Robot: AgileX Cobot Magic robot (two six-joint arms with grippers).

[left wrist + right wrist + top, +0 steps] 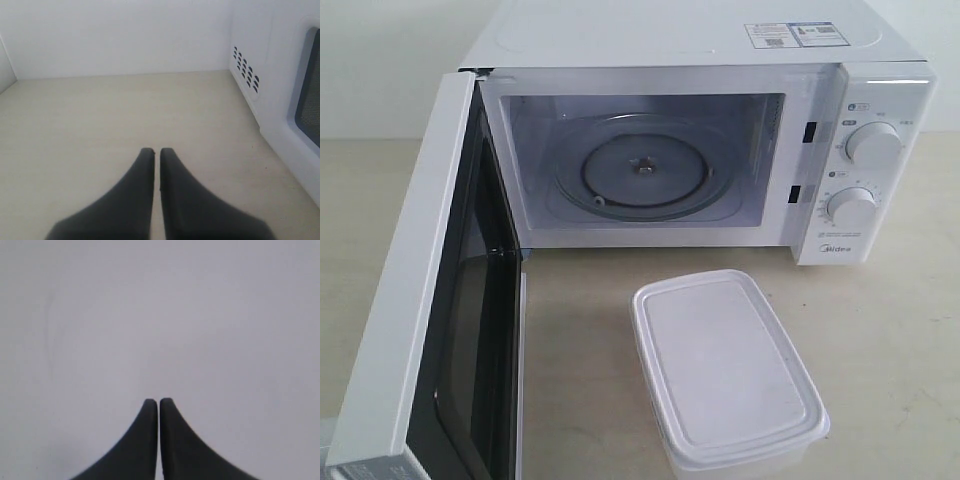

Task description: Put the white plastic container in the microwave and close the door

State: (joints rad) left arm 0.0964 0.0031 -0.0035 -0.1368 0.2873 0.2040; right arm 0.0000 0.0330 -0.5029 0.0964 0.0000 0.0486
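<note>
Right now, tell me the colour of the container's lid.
The lid is plain white; the exterior view shows it best.

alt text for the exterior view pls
A white microwave stands with its door swung wide open, showing the glass turntable inside. A lidded white container sits on the table just in front of it.

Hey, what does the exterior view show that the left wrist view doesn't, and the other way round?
Only the exterior view: the rounded white plastic container with its flat lid, standing before the open white microwave, plus the glass turntable and two round knobs. Only the left wrist view: the left claw, black and shut above the pale tabletop, and the vent holes in the microwave's side. Both: the tabletop, the microwave and its white door with a dark window.
</note>
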